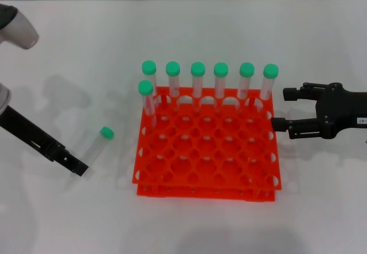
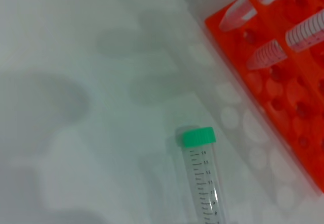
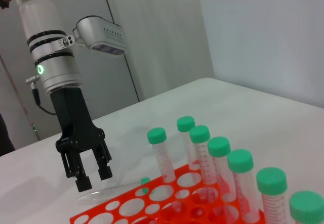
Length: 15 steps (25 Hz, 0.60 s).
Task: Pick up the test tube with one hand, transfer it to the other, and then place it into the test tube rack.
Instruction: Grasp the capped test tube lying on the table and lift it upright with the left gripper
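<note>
Head view: test tube (image 1: 96, 145) is lying flat on the white table (image 1: 189, 30), green cap pointing toward the rack, just left of the test tube rack (image 1: 207, 151) and apart from it. Left gripper (image 1: 77, 167) is hanging low over the tube's tip end; only its black finger edge is showing here.

Right wrist view is giving the better angle: left gripper (image 3: 93, 177) is pointing down, fingers spread apart with a clear gap, nothing between them. Tube (image 3: 119, 188) is lying on the table just under and beside the fingertips. Cannot tell if a tip is touching it. Green ring is glowing on that wrist.

Left wrist view is showing the tube (image 2: 202, 176) on the table with graduation marks facing up, rack corner (image 2: 283, 77) sitting nearby.

Right gripper (image 1: 282, 109) is idling at the rack's right side, level with the rear rows, fingers apart and empty, pointing at the rack.

Seven other green-capped tubes (image 1: 221, 85) are standing upright in the rack: six along the back row, one in the left column just in front.
</note>
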Tool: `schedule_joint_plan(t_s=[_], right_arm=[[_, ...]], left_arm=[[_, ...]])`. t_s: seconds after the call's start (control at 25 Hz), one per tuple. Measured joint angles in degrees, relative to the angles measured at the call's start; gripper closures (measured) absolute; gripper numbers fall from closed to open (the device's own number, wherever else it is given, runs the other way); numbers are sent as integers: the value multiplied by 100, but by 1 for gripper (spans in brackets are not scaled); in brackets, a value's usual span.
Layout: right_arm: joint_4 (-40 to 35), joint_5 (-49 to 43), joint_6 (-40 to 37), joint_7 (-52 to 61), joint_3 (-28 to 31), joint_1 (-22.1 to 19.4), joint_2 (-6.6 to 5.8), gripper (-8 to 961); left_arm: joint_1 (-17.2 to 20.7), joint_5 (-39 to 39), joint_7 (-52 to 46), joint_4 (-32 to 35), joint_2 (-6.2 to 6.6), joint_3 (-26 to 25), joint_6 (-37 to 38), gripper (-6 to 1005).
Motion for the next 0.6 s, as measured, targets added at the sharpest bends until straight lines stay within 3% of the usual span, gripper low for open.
schedule_joint_plan(t_s=[0.6], right_arm=[[2,0,2,-12,0,-15,0,93]], left_arm=[[-83,134,-20,-176,-78,225,-111,292]])
